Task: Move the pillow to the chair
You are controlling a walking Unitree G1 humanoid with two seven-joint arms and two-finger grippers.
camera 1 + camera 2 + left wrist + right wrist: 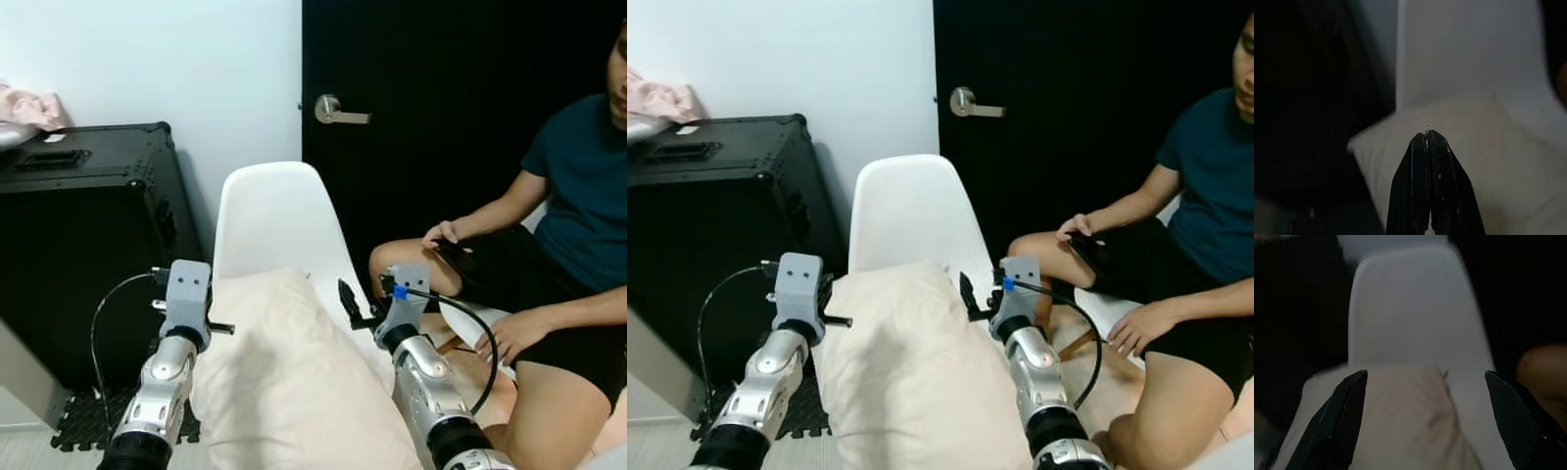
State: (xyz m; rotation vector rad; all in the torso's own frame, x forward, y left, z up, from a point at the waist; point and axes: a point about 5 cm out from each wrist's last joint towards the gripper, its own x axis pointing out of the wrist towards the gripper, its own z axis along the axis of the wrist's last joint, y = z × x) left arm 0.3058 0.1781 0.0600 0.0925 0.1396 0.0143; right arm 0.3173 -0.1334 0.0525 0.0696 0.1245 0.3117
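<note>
I judge that the carrying step is almost finished: the soft cream fabric pillow [294, 372] is between my two arms, and its far end already lies over the seat of the white moulded plastic chair [269, 211], close to the backrest. Whether its full weight is on the seat I cannot tell, because the pillow hides the seat.

My left pincer [1426, 147] has its two black fingers pressed together, with nothing between them; the tips sit just above the pillow's near left part. My right pincer [1425, 382] is spread wide, and in the right wrist view the pillow and the chair back appear between its two fingers [1349, 401]. In the head views this pincer stands just beside the pillow's right edge, and it does not pinch the fabric.

The next move, I think, calls for pushing the pillow a little deeper on the seat and then drawing both arms back without dragging it off.

A seated person [578, 225] in a dark teal shirt is near on my right, so the right arm should move carefully.
</note>
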